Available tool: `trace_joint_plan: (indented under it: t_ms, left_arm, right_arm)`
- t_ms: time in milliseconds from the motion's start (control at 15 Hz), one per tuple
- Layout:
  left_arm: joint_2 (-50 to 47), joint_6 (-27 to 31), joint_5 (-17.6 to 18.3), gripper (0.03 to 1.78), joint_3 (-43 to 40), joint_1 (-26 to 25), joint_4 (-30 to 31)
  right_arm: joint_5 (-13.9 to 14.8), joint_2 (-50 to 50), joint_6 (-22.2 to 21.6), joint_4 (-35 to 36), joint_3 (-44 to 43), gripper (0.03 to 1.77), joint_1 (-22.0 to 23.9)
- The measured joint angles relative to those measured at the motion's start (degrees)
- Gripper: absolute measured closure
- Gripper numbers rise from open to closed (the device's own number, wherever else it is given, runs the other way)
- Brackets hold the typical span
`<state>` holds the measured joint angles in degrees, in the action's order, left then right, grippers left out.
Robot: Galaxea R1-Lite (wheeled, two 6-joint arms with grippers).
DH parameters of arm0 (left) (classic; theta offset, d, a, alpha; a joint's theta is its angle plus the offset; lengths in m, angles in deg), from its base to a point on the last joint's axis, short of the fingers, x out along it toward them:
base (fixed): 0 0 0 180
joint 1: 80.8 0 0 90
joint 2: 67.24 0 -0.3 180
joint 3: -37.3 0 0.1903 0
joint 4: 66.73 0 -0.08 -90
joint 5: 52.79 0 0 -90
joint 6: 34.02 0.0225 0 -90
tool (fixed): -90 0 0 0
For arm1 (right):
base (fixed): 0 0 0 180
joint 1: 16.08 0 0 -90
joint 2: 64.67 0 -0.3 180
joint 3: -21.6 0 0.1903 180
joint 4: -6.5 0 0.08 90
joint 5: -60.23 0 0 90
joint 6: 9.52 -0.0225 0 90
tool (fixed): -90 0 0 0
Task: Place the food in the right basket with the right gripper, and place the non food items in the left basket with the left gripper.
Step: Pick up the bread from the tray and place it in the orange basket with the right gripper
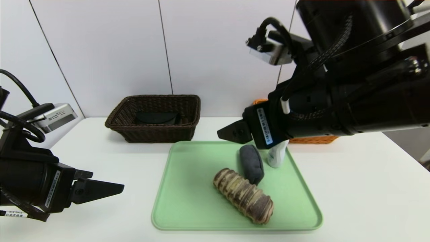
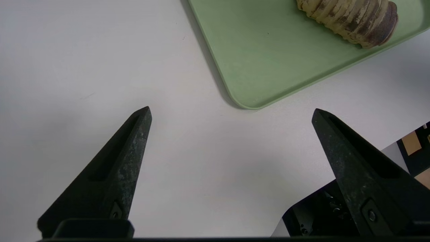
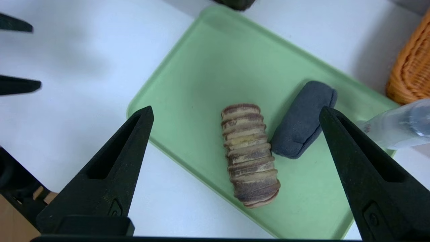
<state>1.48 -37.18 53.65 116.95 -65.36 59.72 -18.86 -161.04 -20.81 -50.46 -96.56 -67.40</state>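
- Right gripper [image 3: 236, 112]: jaws spread wide, nothing held, poised above the green tray [image 1: 188, 201].
- Ridged brown food [image 1: 243, 196]: laid on the tray, apparently touching a grey pouch [image 1: 251, 163].
- Left gripper [image 2: 231, 111]: wide open, empty, over the table [image 1: 352, 188].

Head view: high, looking forward and down across the white table [image 1: 352, 188] to the wall, taking in the whole green tray [image 1: 188, 201]. Left wrist view: close above the table, looking out between its own fingers [image 2: 127, 158] toward one tray [image 2: 268, 60] corner and the end of the ridged brown roll [image 2: 349, 16]. Right wrist view: higher, looking down on the tray [image 3: 208, 67]. All three views share the tray and the roll [image 3: 248, 158].
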Motion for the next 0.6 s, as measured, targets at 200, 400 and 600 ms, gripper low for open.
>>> trace_joint_plan:
  t_ms: [200,400,600]
  left_arm:
    - [0.00,0.02,0.00,0.12,0.05,0.11,0.01]
    - [0.02,0.02,-0.02,0.12,0.11,0.13,0.04]
    - [0.05,-0.04,0.00,0.12,0.11,0.13,0.91]
  right_arm:
    - [-0.06,-3.19,0.21,0.02,2.57,0.11,-0.29]
    - [-0.06,-7.59,0.05,0.15,3.75,0.11,-0.33]
    - [-0.17,-11.82,-0.17,0.35,4.30,0.11,-0.33]
